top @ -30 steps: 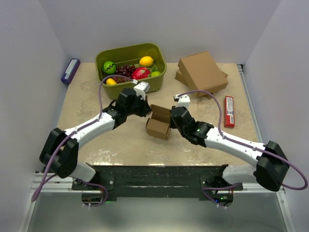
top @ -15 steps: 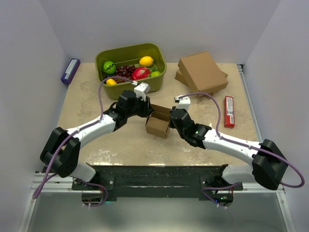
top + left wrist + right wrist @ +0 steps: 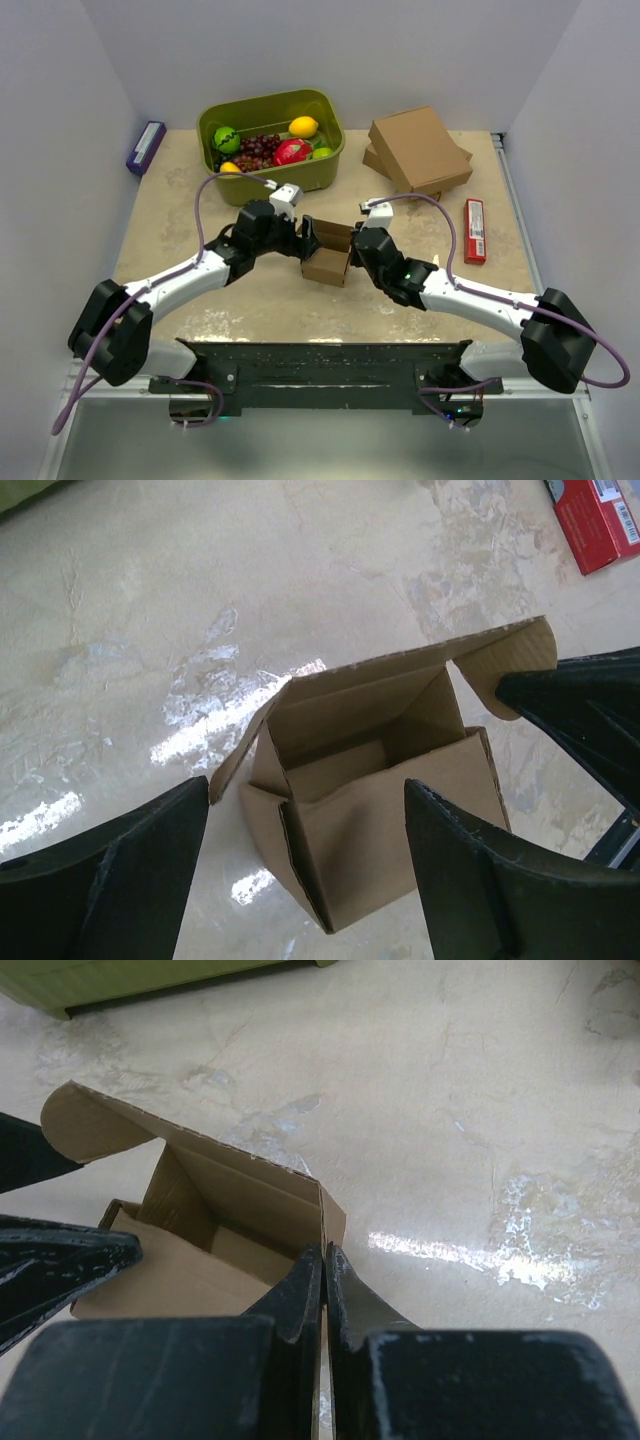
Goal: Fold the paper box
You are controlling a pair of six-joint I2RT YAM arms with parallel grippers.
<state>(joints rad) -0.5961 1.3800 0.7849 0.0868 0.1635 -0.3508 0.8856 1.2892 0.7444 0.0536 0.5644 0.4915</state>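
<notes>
The left claw (image 3: 306,238) has drawn back a little, spread wide with the box in its gap. The right claw (image 3: 323,1257) is clamped on the box's wall.

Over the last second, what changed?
The left gripper opened and drew back a little, its fingers now straddling the paper box. The right gripper stayed shut on the box's wall. Box, green bin, cardboard stack and red packet did not move.
</notes>
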